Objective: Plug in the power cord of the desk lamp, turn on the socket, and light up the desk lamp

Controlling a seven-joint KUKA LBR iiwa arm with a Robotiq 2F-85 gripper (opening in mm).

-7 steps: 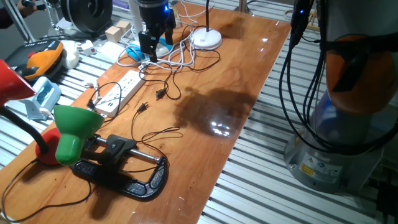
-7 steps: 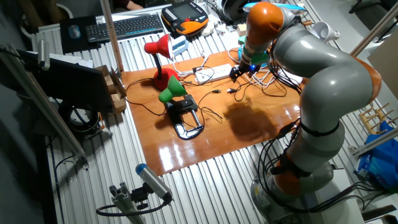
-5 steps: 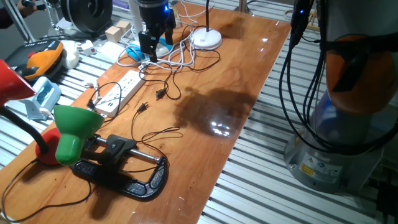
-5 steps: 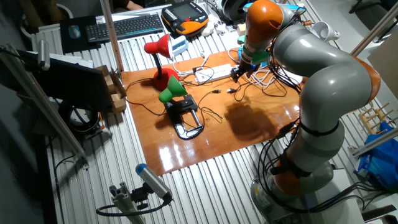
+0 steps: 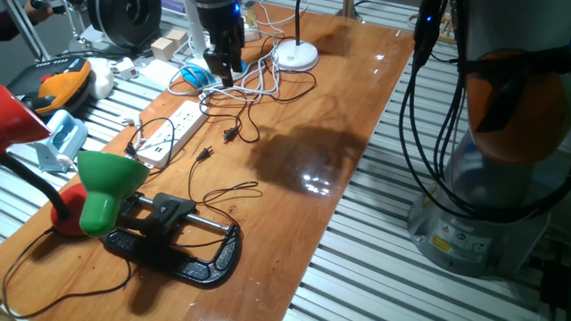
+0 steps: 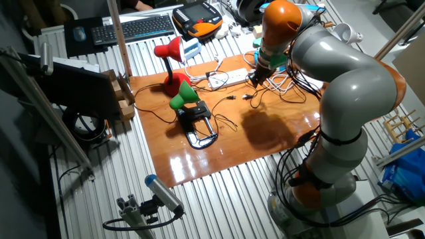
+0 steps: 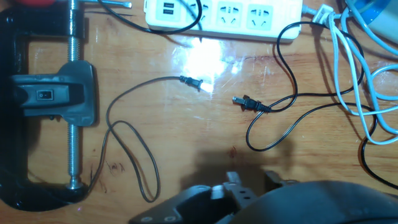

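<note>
While two black plugs (image 7: 247, 103) lie loose near the socket (image 7: 224, 15), end effector (image 5: 224, 64) aperture unclear.

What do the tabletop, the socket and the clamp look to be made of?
Tabletop: likely varnished wood, orange-brown with glossy light reflections. Socket: apparently smooth white plastic, moulded outlet holes. Clamp: probably black-painted metal frame, with a bare silvery threaded screw.

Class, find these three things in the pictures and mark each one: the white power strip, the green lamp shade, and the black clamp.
power strip (image 7: 224, 15), hand view, on its white top face between outlets.
green lamp shade (image 5: 105, 183), one fixed view, on the shade's outer side.
black clamp (image 7: 55, 99), hand view, on the grey block on its screw.
</note>
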